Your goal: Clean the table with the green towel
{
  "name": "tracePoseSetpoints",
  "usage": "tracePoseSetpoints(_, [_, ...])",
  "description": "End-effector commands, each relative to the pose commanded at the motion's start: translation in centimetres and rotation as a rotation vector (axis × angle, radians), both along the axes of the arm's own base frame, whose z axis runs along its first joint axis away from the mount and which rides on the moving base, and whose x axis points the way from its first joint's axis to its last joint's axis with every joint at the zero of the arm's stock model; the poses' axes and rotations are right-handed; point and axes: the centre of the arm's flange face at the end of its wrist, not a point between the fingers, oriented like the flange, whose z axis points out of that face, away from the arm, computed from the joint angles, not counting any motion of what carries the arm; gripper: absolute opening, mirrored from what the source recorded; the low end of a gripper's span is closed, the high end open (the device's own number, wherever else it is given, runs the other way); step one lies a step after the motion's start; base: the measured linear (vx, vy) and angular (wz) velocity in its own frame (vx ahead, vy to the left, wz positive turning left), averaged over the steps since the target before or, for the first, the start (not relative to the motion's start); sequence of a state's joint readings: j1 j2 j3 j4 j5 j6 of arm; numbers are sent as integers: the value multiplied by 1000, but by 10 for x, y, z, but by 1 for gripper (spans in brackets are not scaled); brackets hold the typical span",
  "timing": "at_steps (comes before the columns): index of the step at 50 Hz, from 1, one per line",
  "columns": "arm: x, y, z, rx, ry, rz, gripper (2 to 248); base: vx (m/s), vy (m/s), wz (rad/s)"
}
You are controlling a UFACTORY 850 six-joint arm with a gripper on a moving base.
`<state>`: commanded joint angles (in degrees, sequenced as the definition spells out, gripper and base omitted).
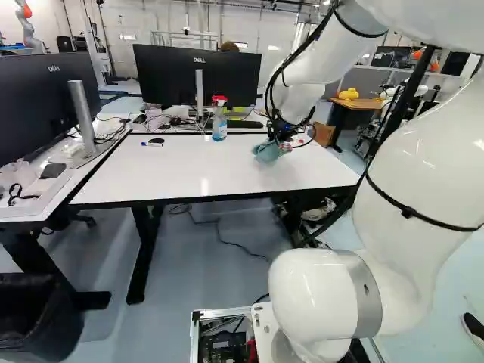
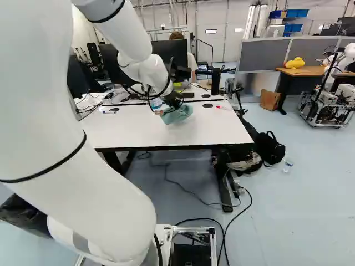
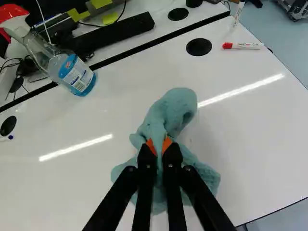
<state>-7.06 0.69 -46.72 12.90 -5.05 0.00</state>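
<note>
In the left base view my gripper (image 1: 283, 139) is low over the right part of the white table (image 1: 181, 170), with the green towel (image 1: 266, 152) bunched beneath it. The right base view shows the towel (image 2: 178, 114) at the fingertips too. Seen from the wrist, the gripper (image 3: 159, 145) is shut on the towel (image 3: 172, 108), pinching a fold between its orange pads (image 3: 166, 143). Cloth bulges out ahead of the fingers and spreads to both sides under them. Whether its underside touches the tabletop I cannot tell.
A spray bottle (image 3: 77, 74) stands near the table's far edge. A red-capped marker (image 3: 243, 45) lies ahead to one side, a blue marker (image 1: 152, 144) at the other end. Monitors (image 1: 198, 76) stand beyond. Another robot (image 2: 346, 55) is at the far right.
</note>
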Motion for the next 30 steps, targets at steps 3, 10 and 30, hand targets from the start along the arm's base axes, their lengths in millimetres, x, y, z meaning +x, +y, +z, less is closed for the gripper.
tracePoseSetpoints(3, [0, 0, 0, 0, 0, 0, 30, 0, 0, 0])
tracePoseSetpoints(10, [1, 0, -2, 1, 4, 0, 30, 0, 0, 0])
tracePoseSetpoints(30, [8, -1, -24, 6, 50, 0, 30, 0, 0, 0])
